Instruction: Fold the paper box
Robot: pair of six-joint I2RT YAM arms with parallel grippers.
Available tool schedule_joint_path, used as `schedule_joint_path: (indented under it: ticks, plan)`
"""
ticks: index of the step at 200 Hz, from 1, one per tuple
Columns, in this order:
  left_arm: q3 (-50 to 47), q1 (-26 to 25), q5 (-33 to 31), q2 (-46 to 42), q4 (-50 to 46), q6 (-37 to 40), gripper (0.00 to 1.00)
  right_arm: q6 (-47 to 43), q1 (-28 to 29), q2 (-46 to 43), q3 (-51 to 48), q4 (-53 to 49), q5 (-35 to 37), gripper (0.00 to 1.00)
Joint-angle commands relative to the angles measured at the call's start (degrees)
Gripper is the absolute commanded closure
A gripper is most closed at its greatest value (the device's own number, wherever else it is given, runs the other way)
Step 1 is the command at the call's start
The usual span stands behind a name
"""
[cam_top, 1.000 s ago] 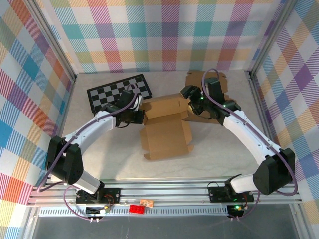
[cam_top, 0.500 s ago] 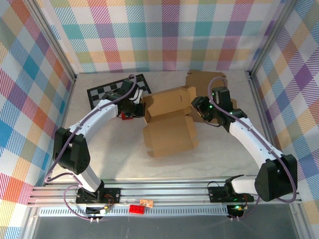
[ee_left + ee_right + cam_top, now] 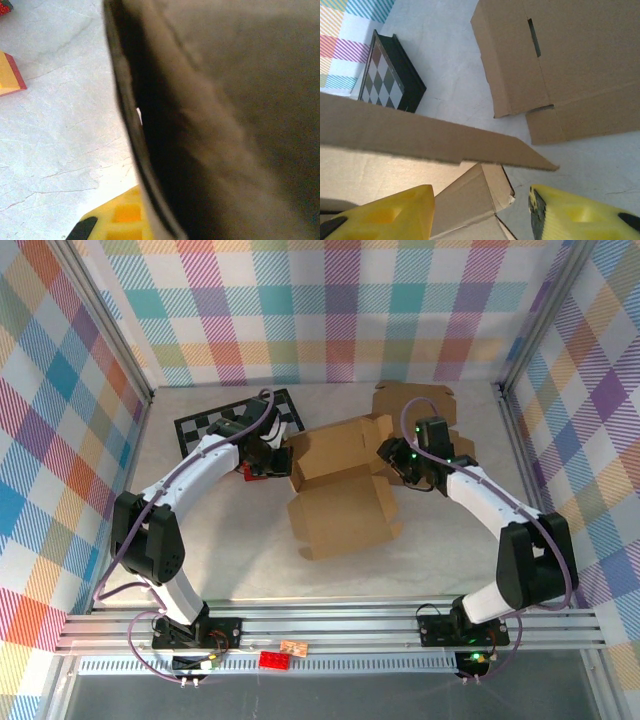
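Observation:
The paper box (image 3: 340,495) is a brown cardboard blank, partly raised, in the middle of the table. My left gripper (image 3: 274,461) is at its left wall. In the left wrist view that wall (image 3: 225,115) runs down beside one yellow finger (image 3: 122,220) and hides the other, so the gripper is shut on it. My right gripper (image 3: 393,462) is at the box's right edge. In the right wrist view its yellow fingers (image 3: 382,215) stand open on either side of a folded corner flap (image 3: 480,197), apart from it.
A checkerboard (image 3: 240,424) lies at the back left, close behind my left arm. A second flat cardboard blank (image 3: 415,400) lies at the back right. A small red block (image 3: 250,475) sits by the left gripper. Metal frame posts edge the table.
The box has turned and slid a little to the right, and its back panel stands higher. My left gripper barely moved. My right gripper drew back to the box's right edge and its jaws narrowed.

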Motion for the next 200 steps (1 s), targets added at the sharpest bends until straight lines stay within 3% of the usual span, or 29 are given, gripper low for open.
schedule_joint_path:
  ticks: [1, 16, 61, 118, 172, 200]
  plan:
    - [1.9, 0.8, 2.2, 0.7, -1.7, -1.2, 1.0, -1.4, -0.3, 1.5, -0.1, 2.7, -1.1, 0.5]
    - [1.9, 0.8, 2.3, 0.6, -1.6, -1.2, 1.0, -0.7, -0.3, 2.7, -0.1, 4.3, -2.1, 0.55]
    - [1.8, 0.8, 2.5, 0.8, -1.4, -1.2, 1.0, 1.7, -0.3, 4.5, 0.4, 5.9, -2.6, 0.58]
    - [1.6, 0.8, 2.7, 1.2, -0.9, -1.5, 1.0, 4.1, 0.9, 4.1, 1.1, 7.9, -5.5, 0.72]
    - [1.5, 0.9, 3.1, 1.2, 0.2, -2.1, 1.0, 5.2, 3.1, 4.1, 1.6, 7.2, -7.1, 0.67]
    - [2.1, 1.7, 4.1, 1.3, 0.7, -1.5, 1.0, -0.9, 3.0, 2.7, 6.7, 0.6, -7.8, 0.64]
